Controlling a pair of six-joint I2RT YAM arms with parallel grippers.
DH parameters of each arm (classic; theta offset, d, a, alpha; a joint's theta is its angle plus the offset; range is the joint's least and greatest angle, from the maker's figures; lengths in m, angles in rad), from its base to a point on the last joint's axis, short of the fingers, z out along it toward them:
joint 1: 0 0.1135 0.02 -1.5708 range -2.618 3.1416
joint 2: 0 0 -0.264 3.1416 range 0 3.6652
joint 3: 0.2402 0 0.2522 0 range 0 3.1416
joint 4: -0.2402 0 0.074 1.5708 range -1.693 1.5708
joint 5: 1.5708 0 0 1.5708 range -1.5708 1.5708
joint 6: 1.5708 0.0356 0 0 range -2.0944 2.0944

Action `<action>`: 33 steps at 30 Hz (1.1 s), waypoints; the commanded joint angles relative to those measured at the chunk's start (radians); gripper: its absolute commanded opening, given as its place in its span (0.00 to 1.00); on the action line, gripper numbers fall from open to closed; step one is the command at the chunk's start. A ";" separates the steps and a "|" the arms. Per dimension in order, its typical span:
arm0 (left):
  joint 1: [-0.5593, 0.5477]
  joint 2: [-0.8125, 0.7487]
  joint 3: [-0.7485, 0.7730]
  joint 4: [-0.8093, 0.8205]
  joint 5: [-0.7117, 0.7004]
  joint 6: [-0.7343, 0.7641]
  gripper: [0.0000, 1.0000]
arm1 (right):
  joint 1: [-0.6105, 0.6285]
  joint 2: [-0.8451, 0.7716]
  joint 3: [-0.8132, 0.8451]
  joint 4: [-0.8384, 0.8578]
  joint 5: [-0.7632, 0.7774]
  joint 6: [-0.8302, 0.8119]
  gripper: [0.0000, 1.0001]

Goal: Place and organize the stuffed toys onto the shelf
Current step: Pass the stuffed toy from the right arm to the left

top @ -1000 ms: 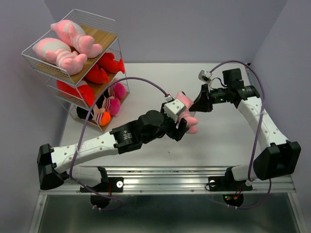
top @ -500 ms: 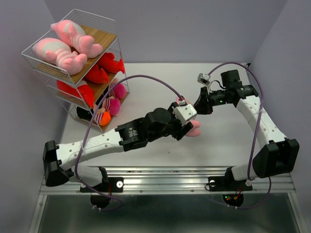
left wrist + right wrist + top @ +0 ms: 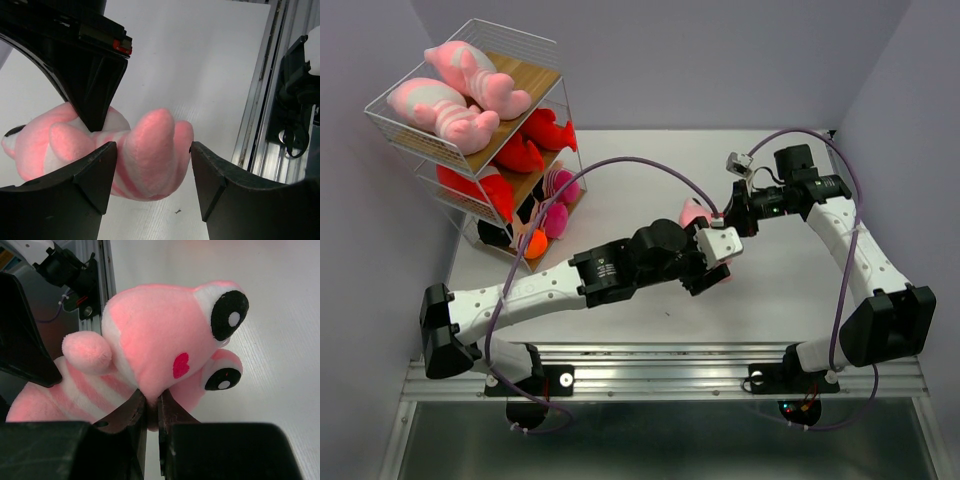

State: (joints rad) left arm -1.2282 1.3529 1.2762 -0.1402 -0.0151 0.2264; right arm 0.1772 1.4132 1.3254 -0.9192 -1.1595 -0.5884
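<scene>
Pink striped toy (image 3: 150, 330): a plush animal with round black-and-white eyes and a red heart on its cheek. It is above the middle of the table (image 3: 620, 170), between the two arms and well apart from the shelf (image 3: 535, 78).
View from above: only a patch of pink shows beside the left wrist; the arm covers the rest.
Right gripper (image 3: 150, 412): the jaws are drawn almost together and pinch a fold of plush just under the toy's head. The head and both eyes bulge above the fingertips.
Left gripper (image 3: 150, 150): the jaws stand wide apart and straddle the toy's rear end.
Left fingers (image 3: 95, 175): one sits on each side of a pink leg and the striped body, which fill the gap between them. The plush meets both inner faces but does not look squashed. Whether the fingers press on it I cannot tell.
Toy relative to both grippers: the right gripper's dark finger comes down onto the striped middle. The left fingers flank the rear just beside it, so the two grippers are close together on the one toy.
Contact with table: the toy is held up, well clear of the surface.
Shelf load: two pink striped animals (image 3: 455, 105) lie on the top tier, red toys (image 3: 530, 140) on the middle tier, and dolls (image 3: 555, 205) in pink stripes at the lowest tier.
</scene>
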 commanded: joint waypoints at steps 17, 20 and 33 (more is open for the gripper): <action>-0.025 0.133 0.132 -0.101 -0.184 0.145 0.20 | 0.019 -0.033 0.017 -0.113 -0.049 -0.105 0.04; -0.028 0.144 0.156 -0.139 -0.189 0.142 0.00 | 0.019 -0.042 0.011 -0.110 -0.046 -0.105 0.07; -0.033 0.063 0.325 -0.338 -0.370 0.203 0.00 | 0.005 -0.138 0.112 0.151 0.427 0.176 1.00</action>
State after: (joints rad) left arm -1.2671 1.4967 1.4948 -0.4183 -0.2638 0.3714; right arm 0.1860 1.3258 1.3499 -0.8917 -0.9455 -0.5373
